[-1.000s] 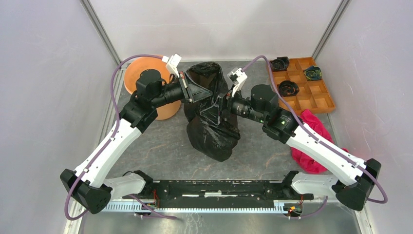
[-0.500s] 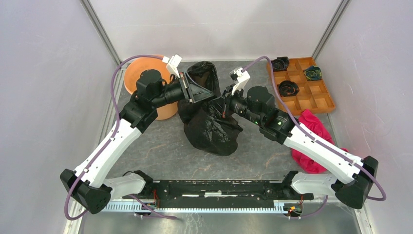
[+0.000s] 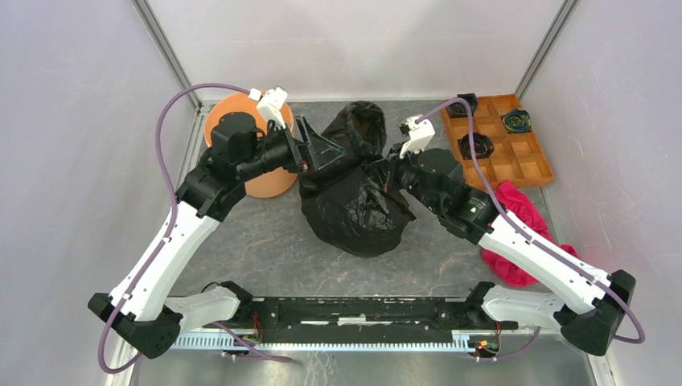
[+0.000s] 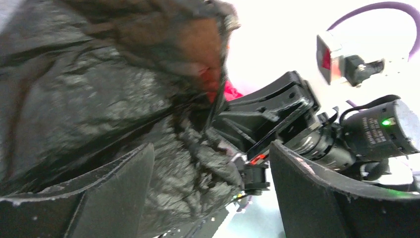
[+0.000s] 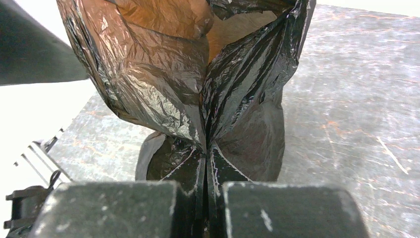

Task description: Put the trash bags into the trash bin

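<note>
The trash bag (image 3: 354, 201), thin crinkled black film, sags in a heap at the table's middle. My right gripper (image 3: 385, 171) is shut on a fold of its upper right side; in the right wrist view the film (image 5: 163, 74) fans out from the closed jaws of that gripper (image 5: 205, 198). My left gripper (image 3: 331, 154) stands wide open at the bag's upper left. In the left wrist view the bag (image 4: 89, 99) bulges between the spread fingers (image 4: 99, 198), not pinched. The trash bin (image 3: 272, 183), a round orange bucket, stands behind the left arm, partly hidden by it.
An orange-brown compartment tray (image 3: 523, 161) with small black rolls (image 3: 476, 145) lies at the back right. A pink-red cloth (image 3: 515, 217) lies under the right forearm. Enclosure walls close in on the left, the right and the back.
My left gripper has opened, let go of the bag and drawn back toward the bucket. My right gripper has shut on the bag and shifted right. The bag's top has swung right.
</note>
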{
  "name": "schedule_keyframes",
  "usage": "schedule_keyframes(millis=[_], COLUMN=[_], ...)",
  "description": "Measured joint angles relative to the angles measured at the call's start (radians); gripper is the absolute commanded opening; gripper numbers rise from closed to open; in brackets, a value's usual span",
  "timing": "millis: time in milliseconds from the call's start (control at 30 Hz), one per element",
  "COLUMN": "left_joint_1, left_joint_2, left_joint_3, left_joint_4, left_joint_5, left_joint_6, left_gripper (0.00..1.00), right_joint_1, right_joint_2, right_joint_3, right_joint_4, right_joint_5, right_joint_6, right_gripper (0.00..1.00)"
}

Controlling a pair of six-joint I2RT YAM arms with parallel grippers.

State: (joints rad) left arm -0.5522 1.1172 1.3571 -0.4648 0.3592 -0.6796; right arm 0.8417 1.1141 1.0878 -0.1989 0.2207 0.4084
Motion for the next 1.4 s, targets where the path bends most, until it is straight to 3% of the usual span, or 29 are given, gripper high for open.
schedule_keyframes(millis=[133, 400, 800, 967, 1300, 1400], left_joint_1=[0.000, 0.008, 0.166, 0.186, 0.186, 0.186], left_joint_2=[-0.011, 0.028, 0.402, 0.510, 0.580, 0.580], left_joint_3=[0.032, 0.141, 0.367, 0.372, 0.351, 0.320], left_joint_4=[-0.075, -0.256, -0.326, -0.320, -0.302, -0.288], left_joint_5=[-0.083, -0.351, -0.571, -0.592, -0.586, -0.591], left_joint_6=[0.062, 0.230, 0.409, 0.422, 0.466, 0.475], left_gripper=[1.00, 1.00, 0.99, 0.91, 0.51, 0.46], right_joint_1=[-0.047, -0.117, -0.118, -0.118, -0.120, -0.120], right_joint_2=[-0.030, -0.125, -0.220, -0.225, -0.225, -0.225], right_joint_3=[-0.015, -0.079, -0.095, -0.095, -0.098, -0.100], right_joint_4=[-0.014, -0.047, -0.065, -0.074, -0.089, -0.090], right_joint_5=[0.022, 0.026, 0.028, 0.029, 0.026, 0.024], right_joint_6=[-0.008, -0.031, -0.076, -0.091, -0.104, -0.104], right_gripper=[0.00, 0.00, 0.00, 0.00, 0.00, 0.00])
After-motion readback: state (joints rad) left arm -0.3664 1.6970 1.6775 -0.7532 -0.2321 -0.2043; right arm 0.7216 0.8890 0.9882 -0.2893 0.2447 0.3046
